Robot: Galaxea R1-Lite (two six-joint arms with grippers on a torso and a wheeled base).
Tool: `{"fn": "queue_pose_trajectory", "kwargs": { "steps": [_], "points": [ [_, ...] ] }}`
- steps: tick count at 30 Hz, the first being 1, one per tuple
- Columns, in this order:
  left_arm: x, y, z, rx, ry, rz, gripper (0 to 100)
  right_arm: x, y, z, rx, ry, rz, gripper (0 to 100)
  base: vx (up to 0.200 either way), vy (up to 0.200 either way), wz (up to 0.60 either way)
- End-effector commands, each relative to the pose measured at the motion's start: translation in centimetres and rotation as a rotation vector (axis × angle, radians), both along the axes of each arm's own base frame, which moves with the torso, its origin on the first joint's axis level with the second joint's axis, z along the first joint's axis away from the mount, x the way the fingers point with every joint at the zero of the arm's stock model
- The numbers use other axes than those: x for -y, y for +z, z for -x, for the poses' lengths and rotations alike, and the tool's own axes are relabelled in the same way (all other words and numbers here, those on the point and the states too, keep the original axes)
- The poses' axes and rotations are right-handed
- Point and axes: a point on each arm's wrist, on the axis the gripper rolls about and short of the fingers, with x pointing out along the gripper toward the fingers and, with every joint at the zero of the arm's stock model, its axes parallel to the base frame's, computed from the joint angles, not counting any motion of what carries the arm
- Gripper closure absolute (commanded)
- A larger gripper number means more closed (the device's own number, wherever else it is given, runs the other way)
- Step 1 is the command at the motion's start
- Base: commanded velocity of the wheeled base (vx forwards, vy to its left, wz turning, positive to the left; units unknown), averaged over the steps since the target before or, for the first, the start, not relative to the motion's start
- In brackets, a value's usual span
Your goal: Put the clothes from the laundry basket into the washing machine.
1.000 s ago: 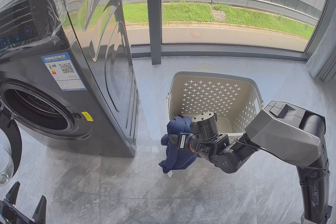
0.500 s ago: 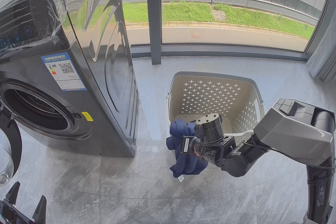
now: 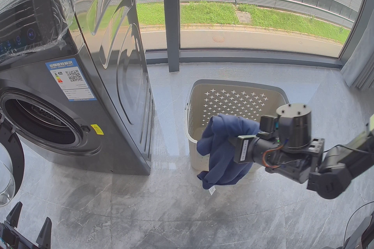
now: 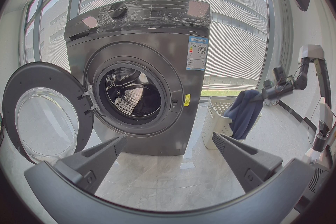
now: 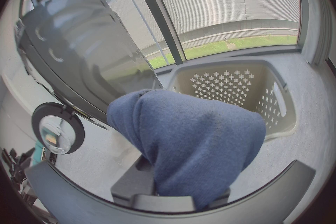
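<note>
Change over the last second: the right arm has risen and swung back toward the robot's right side. With it the blue garment [image 3: 223, 152] has gone from a low hang at the near left corner of the laundry basket [image 3: 233, 84] to a higher hang. It is lifted clear of the rim and off the floor [image 3: 156, 214]. A small white tag dangles at its lower edge.

Meaning for the task: the pick-up looks finished and the carry comes next. The washing machine [image 3: 78, 106] stands well apart, to the robot's left. Its door [image 4: 45, 109] is swung wide and the drum [image 4: 131, 95] is open to that side. What shows of the basket's inside holds no other clothes; part of it is hidden behind the cloth and the arm.

Right gripper [image 3: 233, 141]: clamped on the garment. The cloth is draped over the fingers and bunched around them, so the fingers themselves are mostly covered. The rest of the garment hangs free below, touching nothing.

Left gripper [image 4: 168, 136]: low at the robot's left, facing the drum. Its fingers are spread wide apart, with nothing between them.

Likely risk: the loose lower fold may drag or snag on the drum's rim during the pass in.
</note>
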Motion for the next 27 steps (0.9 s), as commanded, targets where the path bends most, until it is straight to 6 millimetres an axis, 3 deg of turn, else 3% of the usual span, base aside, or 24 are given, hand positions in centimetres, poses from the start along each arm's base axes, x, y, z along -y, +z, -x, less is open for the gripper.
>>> {"fn": "queue_pose_trajectory", "kwargs": {
  "steps": [1,8,17,20,27],
  "points": [
    [0.0,-0.5,0.0,-0.006,0.0,-0.001,0,4.5,6.6,7.0,0.21,0.125,-0.106,100,0.0,0.0,0.0],
    [0.0,-0.5,0.0,-0.006,0.0,-0.004,0,7.1,7.8,10.3,0.352,0.23,-0.173,100,0.0,0.0,0.0],
    [0.0,-0.5,0.0,-0.006,0.0,-0.005,0,6.8,7.0,10.1,0.367,0.261,-0.109,100,-0.2,0.0,0.0],
    [0.0,-0.5,0.0,-0.006,-0.002,-0.015,0,7.1,6.6,10.3,0.358,0.26,-0.102,100,0.0,0.0,0.0],
    [0.0,-0.5,0.0,-0.006,-0.002,-0.008,0,7.0,6.5,10.3,0.355,0.272,-0.1,100,0.0,0.2,0.0]
  ]
}}
